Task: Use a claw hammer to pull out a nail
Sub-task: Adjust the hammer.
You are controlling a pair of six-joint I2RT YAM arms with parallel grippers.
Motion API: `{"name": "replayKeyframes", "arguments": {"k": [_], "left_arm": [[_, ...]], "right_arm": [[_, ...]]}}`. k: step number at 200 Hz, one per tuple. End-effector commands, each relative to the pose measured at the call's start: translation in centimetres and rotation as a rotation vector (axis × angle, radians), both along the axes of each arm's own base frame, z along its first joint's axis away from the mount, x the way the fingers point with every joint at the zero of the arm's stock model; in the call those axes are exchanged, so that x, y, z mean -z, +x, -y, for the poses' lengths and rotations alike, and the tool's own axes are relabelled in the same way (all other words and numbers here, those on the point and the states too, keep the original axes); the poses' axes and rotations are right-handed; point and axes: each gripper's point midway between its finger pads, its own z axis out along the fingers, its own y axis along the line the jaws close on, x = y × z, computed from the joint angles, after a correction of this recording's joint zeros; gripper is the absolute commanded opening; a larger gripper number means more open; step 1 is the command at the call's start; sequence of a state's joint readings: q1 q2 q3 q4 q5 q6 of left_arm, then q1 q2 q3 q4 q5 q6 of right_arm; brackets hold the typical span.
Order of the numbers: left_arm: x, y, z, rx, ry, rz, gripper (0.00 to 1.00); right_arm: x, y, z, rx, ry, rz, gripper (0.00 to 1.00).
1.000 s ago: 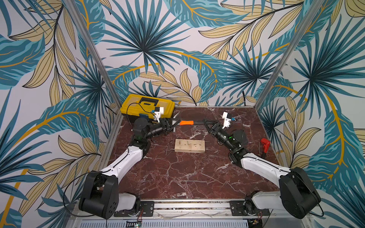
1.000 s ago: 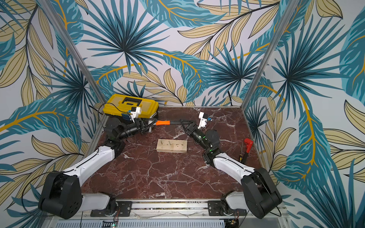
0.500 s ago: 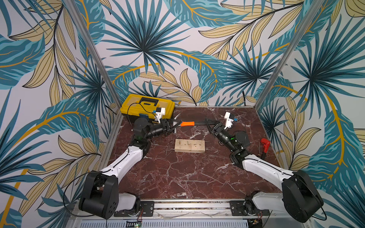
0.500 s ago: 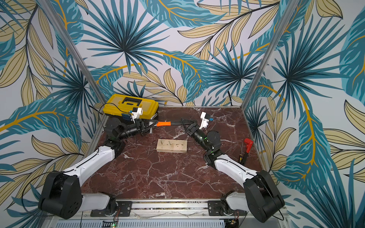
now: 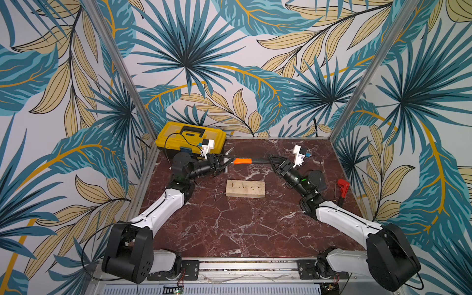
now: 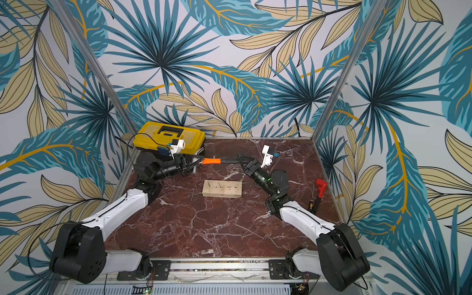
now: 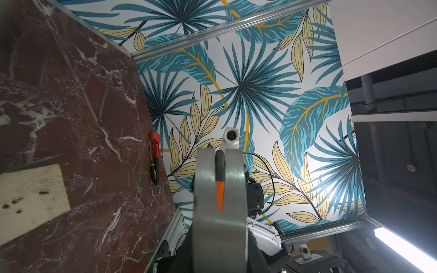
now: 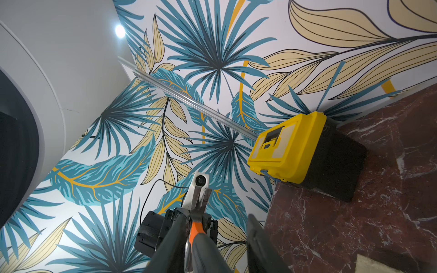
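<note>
The claw hammer (image 5: 242,161) (image 6: 211,161) hangs level above the back of the table, silver head to the left, orange then black shaft running right. My left gripper (image 5: 224,163) (image 6: 194,163) is shut on its head; in the left wrist view the forked claw (image 7: 218,212) fills the foreground and hides the jaws. My right gripper (image 5: 272,159) (image 8: 215,215) is open around the black handle (image 8: 203,250), which lies against one finger, with a gap to the other finger (image 8: 257,243). Below sits a wooden block (image 5: 245,187) (image 6: 222,189) with small nails (image 6: 209,184) in it.
A yellow toolbox (image 5: 190,139) stands at the back left, right behind the left gripper. A red-headed tool (image 5: 342,186) and a screwdriver (image 6: 312,201) lie by the right wall. A loose nail (image 5: 215,195) rests left of the block.
The right gripper has drawn back a little along the handle and its fingers have loosened. The left gripper and the hammer's head have stayed put.
</note>
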State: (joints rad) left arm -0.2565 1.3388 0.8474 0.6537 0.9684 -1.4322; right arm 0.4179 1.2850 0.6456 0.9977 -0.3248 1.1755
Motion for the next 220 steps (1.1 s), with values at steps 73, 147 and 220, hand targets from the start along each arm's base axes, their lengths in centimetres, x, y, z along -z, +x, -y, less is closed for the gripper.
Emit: {"name": "replayKeyframes", "arguments": {"k": [73, 147, 220], "left_arm": [[-4.7, -2.4, -0.2, 0.056, -0.032, 0.180, 0.00], [-0.1, 0.0, -0.9, 0.009, 0.017, 0.115, 0.41], [6.2, 1.8, -2.7, -0.088, 0.187, 0.053, 0.47]], "right_arm": [[-2.4, -1.8, -1.2, -0.107, 0.008, 0.086, 0.05], [-2.4, -2.3, 0.4, -0.008, -0.105, 0.049, 0.00], [-1.7, -4.9, 5.6, 0.189, -0.360, -0.050, 0.00]]}}
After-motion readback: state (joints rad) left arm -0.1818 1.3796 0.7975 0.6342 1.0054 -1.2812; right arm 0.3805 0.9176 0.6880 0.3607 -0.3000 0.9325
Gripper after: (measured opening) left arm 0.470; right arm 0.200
